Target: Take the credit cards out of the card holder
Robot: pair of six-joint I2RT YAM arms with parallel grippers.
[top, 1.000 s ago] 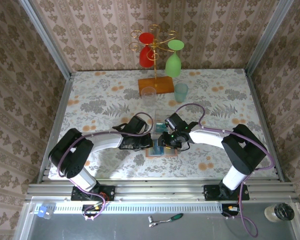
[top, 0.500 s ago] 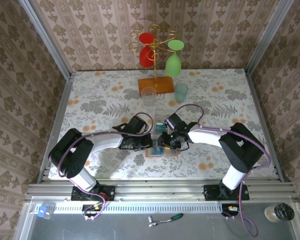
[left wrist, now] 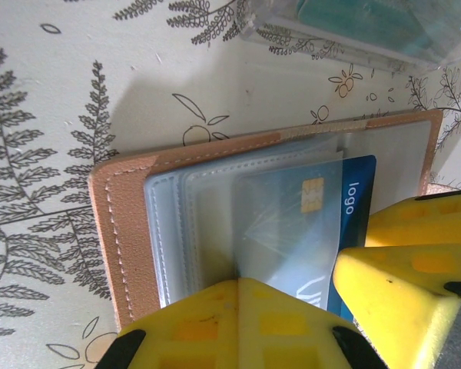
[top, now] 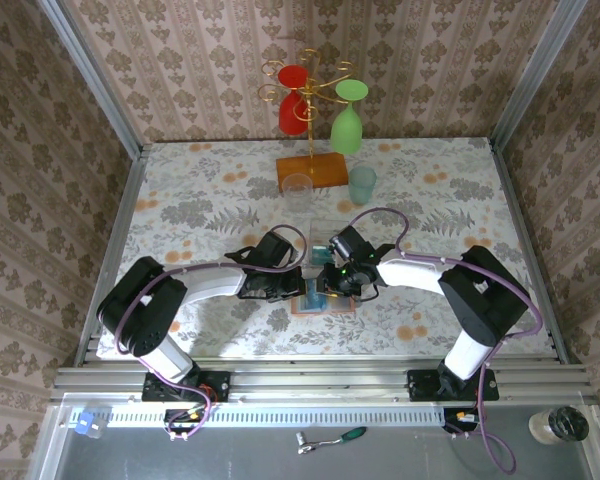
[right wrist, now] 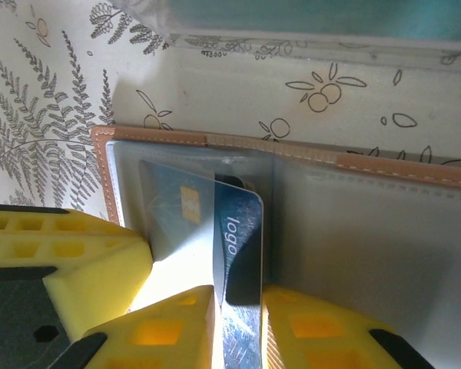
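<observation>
Open salmon-brown card holder, mid near edge of the worktop: we see one blue credit card half out of its clear pocket, between the open fingers of the right claw. The left claw is shut.

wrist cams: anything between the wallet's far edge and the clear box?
Nothing. In the left wrist view, bare tablecloth separates the wallet from the clear box. The right wrist view shows the same bare strip.
</observation>
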